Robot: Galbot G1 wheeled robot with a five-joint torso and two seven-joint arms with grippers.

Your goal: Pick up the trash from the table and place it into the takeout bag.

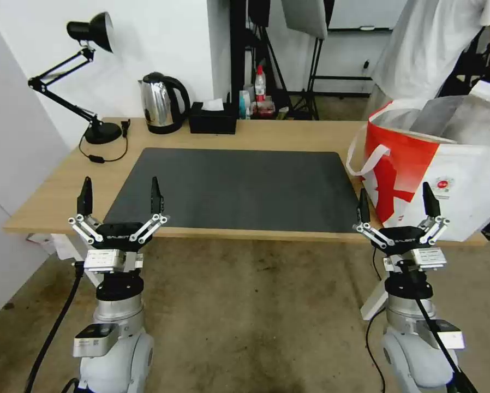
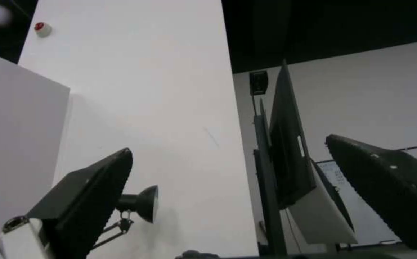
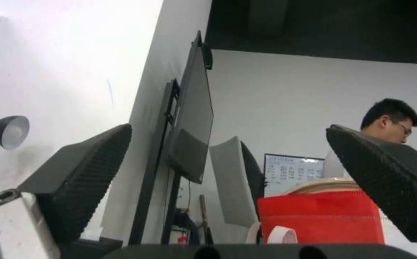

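The light-wood table (image 1: pixel 65 185) carries a large dark grey mat (image 1: pixel 239 185) with nothing on it. The trash is out of view. The red-and-white takeout bag (image 1: pixel 452 164) stands open on the table's right end, foil lining showing and a white strap hanging at its left side. The right wrist view catches its red side (image 3: pixel 319 216). My left gripper (image 1: pixel 120 188) is open, fingers pointing up, just before the table's near edge at the mat's left corner. My right gripper (image 1: pixel 395 194) is open the same way, right in front of the bag. Both hold nothing (image 2: pixel 228 145) (image 3: pixel 228 127).
A steel kettle (image 1: pixel 160 103) and a black tissue box (image 1: pixel 212 119) stand at the table's far edge. A black desk lamp (image 1: pixel 92 82) sits on the far left corner, its cord trailing on the wood. Bare floor lies between my two arms.
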